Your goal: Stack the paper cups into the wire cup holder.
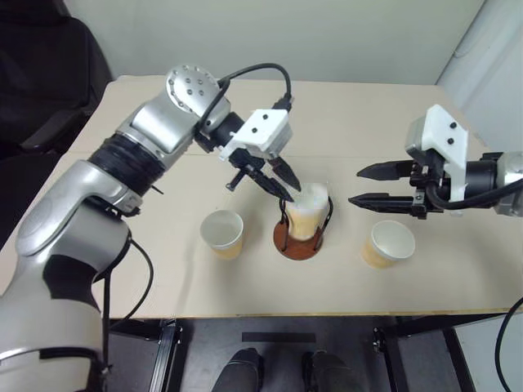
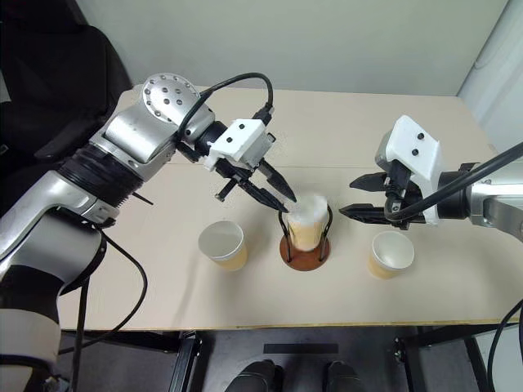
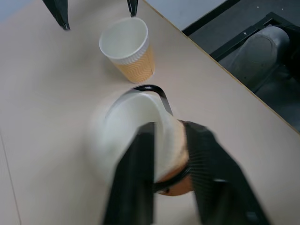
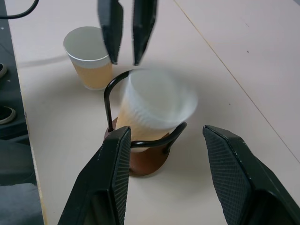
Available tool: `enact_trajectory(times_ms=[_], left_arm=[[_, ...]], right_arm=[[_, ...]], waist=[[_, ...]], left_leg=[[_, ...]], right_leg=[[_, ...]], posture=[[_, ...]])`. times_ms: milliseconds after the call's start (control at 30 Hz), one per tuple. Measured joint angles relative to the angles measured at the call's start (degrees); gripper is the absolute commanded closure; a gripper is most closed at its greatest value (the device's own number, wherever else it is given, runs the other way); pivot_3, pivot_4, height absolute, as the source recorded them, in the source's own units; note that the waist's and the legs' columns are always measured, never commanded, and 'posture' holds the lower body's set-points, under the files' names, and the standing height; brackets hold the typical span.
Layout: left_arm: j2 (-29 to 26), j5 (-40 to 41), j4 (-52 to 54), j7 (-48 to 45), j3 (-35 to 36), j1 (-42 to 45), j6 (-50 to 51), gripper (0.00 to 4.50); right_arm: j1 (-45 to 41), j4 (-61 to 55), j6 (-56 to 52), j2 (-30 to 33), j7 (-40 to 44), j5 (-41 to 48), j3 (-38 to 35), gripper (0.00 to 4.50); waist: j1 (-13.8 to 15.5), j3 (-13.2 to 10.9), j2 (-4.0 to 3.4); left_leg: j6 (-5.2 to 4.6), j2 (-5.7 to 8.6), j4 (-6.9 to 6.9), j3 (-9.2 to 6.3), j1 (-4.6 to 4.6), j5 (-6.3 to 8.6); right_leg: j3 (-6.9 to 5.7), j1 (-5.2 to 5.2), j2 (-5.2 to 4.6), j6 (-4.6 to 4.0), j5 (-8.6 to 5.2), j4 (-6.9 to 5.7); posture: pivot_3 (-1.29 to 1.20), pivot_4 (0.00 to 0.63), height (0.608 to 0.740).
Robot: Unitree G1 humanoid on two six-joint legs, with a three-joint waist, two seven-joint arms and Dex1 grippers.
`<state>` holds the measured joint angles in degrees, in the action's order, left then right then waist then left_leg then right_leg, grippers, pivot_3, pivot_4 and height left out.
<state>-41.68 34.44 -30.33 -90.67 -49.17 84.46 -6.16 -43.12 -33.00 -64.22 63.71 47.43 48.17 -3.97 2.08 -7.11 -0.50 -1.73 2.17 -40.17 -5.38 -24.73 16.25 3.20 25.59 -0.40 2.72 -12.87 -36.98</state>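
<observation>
Our left gripper [image 1: 288,193] had parted its fingers above the paper cup [image 1: 306,212] in the wire cup holder [image 1: 299,239]; our right gripper [image 1: 365,185] hung partly open.

The wire cup holder [image 1: 299,238], a round reddish-brown disc with two upright black wire loops, stands near the table's front edge, in the middle. One paper cup [image 1: 308,212] sits between the loops, blurred and tilted, its white mouth up. A second cup [image 1: 223,233] stands upright to the holder's left, a third [image 1: 388,243] to its right, both pale yellow-tan outside, white inside.
</observation>
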Motion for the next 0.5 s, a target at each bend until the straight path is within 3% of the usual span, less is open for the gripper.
enact_trajectory(times_ms=[233,500], left_arm=[[2.4,-1.3,-1.6,0.0,5.3,-0.3,0.4,0.03],[10.3,-5.1,-11.4,10.4,26.3,-0.5,3.6,0.03]], right_arm=[[0.0,-0.1,0.0,0.0,-0.4,0.0,0.0,2.07],[-0.7,2.2,1.4,-4.3,-5.2,-2.6,0.0,2.07]], waist=[[0.2,0.0,0.00],[-0.1,0.0,-0.01]], left_leg=[[-0.02,0.02,-0.05,-0.02,-0.02,0.01],[-0.08,0.01,-0.13,0.06,-0.03,0.00]], right_leg=[[0.01,-0.01,-0.06,0.04,-0.01,0.01],[0.06,0.01,-0.05,0.10,0.01,-0.04]], posture=[[0.00,0.150,0.740],[0.00,0.150,0.740]])
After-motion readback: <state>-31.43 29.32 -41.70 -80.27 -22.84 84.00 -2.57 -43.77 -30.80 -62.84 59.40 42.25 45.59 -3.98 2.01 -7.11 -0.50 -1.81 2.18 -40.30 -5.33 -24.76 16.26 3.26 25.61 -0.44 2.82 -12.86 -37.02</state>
